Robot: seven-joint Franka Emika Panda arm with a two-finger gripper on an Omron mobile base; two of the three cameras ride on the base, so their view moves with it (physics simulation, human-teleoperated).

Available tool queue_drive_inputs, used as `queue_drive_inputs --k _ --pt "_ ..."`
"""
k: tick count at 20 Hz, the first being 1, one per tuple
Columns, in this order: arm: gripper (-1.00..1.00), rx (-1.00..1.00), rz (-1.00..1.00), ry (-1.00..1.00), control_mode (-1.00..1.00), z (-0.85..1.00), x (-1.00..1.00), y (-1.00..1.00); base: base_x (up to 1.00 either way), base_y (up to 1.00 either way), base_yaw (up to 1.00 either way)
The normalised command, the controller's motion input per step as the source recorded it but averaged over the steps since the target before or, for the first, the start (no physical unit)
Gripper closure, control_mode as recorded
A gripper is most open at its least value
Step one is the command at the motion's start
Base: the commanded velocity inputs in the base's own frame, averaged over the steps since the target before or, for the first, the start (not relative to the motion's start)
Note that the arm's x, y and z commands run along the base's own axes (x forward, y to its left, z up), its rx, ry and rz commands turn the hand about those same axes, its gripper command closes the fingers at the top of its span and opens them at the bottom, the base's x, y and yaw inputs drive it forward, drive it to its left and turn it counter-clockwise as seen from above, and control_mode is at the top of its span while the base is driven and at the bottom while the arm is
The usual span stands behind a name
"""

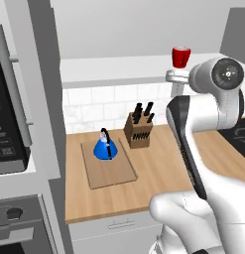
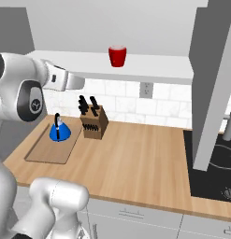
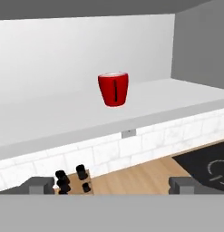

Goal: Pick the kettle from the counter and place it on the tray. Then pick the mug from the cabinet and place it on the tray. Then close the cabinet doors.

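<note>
Wood-grain counter [image 2: 135, 158] runs under a tiled wall, with one tray [image 1: 110, 168] lying flat at about nine o'clock in the right base view. One kettle [image 1: 105, 148] already stands on the tray's far half, upright with its handle arched over it, so the first placing looks done. One knife block [image 2: 94, 122] sits just beside the tray, toward the wall. Above, the cabinet [image 2: 135, 70] is open, and one mug [image 3: 113, 89] stands alone on its white shelf, near the front edge, at twelve o'clock from the hand camera. Its handle faces that camera as a thin dark line, which suggests a straight approach would meet the handle first. The gripper [image 3: 113, 183] is raised to shelf height and aimed at the mug, well apart from it; its two fingertips [image 3: 41, 185] stand wide apart with nothing between them. That pose fits a reach for the mug. One door [image 2: 215, 88] hangs open at three o'clock and is not yet closed.
</note>
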Motion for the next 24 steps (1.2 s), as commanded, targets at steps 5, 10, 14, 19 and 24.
queue_drive_inputs --k 5,10,14,19,24 --pt "-1.00 0.00 -0.02 0.04 -1.00 0.28 0.11 -0.38 0.00 0.00 0.00" --pt "-1.00 0.00 0.06 -0.04 -1.00 0.02 0.22 -0.26 0.00 0.00 0.00" --pt "-1.00 0.00 0.03 0.02 -1.00 0.00 0.44 -0.25 0.00 0.00 0.00" --pt "-1.00 0.00 0.00 0.10 -1.00 0.00 0.56 -0.14 0.00 0.00 0.00" --pt "-1.00 0.03 0.07 0.12 -1.00 -0.02 0.61 -0.01 0.00 0.00 0.00"
